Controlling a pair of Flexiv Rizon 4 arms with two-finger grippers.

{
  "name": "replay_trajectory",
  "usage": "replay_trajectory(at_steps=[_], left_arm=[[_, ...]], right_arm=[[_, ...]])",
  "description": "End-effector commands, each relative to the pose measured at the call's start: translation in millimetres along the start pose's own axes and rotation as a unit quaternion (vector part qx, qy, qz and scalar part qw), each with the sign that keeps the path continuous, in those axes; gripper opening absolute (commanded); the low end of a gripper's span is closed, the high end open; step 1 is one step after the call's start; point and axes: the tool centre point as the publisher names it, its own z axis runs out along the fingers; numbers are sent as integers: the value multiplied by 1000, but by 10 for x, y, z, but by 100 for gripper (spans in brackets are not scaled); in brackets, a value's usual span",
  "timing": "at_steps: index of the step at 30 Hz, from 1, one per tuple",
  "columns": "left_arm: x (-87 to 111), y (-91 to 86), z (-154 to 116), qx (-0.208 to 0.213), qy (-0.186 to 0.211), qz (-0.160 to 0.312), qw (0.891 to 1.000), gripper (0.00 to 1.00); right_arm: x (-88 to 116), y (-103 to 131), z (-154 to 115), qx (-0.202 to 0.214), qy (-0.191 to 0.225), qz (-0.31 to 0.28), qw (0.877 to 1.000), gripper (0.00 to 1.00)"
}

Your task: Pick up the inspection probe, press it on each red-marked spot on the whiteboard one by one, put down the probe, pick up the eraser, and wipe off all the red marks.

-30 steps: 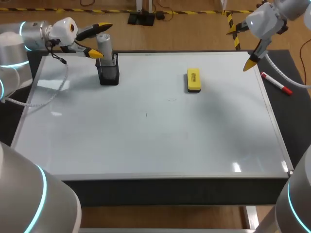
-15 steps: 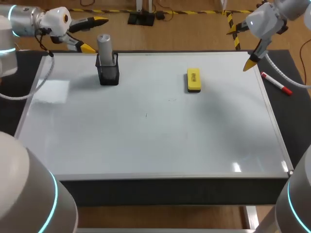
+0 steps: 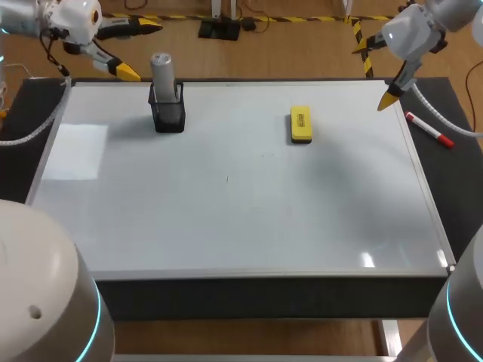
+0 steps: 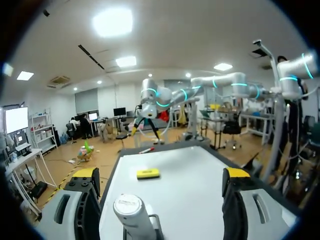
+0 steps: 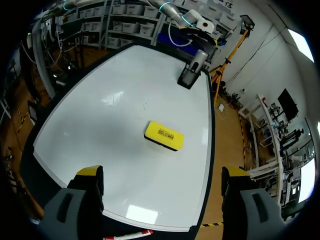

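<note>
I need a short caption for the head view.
Left gripper and right gripper open near the whiteboard's far corners; probe in holder, eraser apart.

Nothing I can actually read from here. The yellow eraser [image 3: 301, 124] has a dark printed strip on top, but it's too small to make out.

The grey, cylindrical inspection probe [image 3: 162, 69] stands upright in a black holder [image 3: 169, 117] at eleven o'clock on the whiteboard [image 3: 226, 226]. The yellow eraser [image 3: 301, 124] lies flat at one o'clock, its length running twelve to six.
</note>
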Motion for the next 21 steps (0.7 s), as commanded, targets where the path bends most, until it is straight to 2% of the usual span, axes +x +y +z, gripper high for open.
replay_trajectory(at_steps=[1,6,12,21], left_arm=[[97,-126,14,-223,-322,8,920,100],[103,-217,44,-246,-335,28,909,100],[108,-302,104,-251,-346,43,903,100],[111,-317,115,-252,-346,44,903,100]], right_arm=[[-3,2,-6,2,2,0,1000,100],[-3,2,-6,2,2,0,1000,100],[-3,2,-6,2,2,0,1000,100],[-3,2,-6,2,2,0,1000,100]])
